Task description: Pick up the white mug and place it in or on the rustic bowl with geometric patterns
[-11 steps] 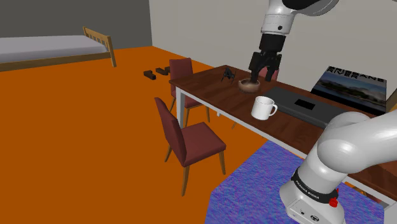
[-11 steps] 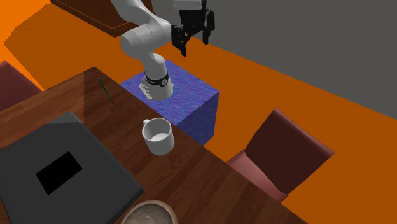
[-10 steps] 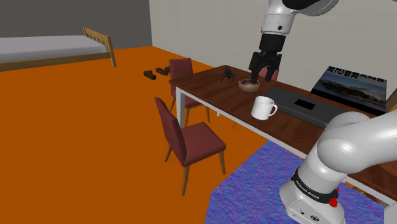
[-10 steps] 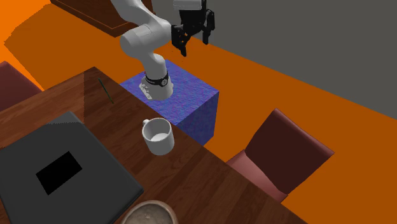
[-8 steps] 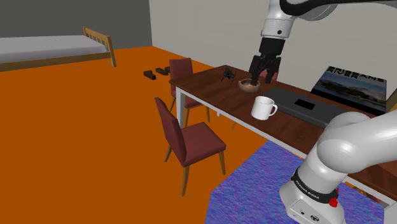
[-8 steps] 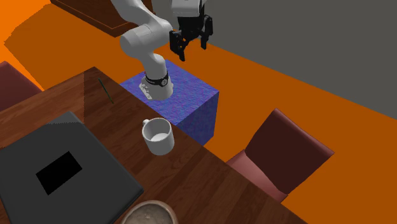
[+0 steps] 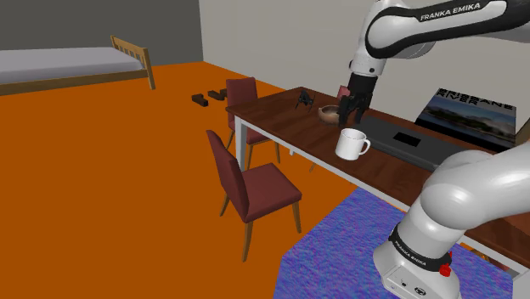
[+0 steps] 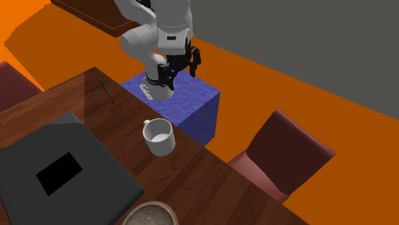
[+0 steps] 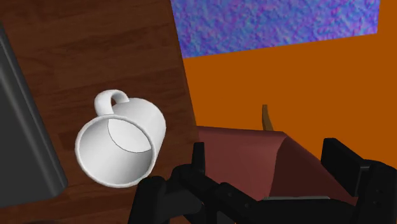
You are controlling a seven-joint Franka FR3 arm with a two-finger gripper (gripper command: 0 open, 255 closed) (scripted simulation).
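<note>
In the shoulder view, the white mug (image 7: pixel 352 144) is seen upright on the brown table (image 7: pixel 280 119), near its front edge and just beside a flat dark slab (image 7: pixel 408 141). The gripper (image 7: pixel 346 115) is held above the mug, and the brown bowl (image 7: pixel 327 111) is seen just behind it. "FRANKA EMIKA" can be read on the white arm (image 7: pixel 450 11). Letters are printed on a picture (image 7: pixel 472 115) at the back, but they cannot be read. In the second exterior view, the mug (image 8: pixel 158 138) is seen between the blue stand (image 8: pixel 192 105) and the bowl (image 8: pixel 151 213). In the wrist view, the black fingers (image 9: pixel 198 160) are spread apart with nothing gripped, and the mug (image 9: pixel 121 146) is seen off to one side of them.
</note>
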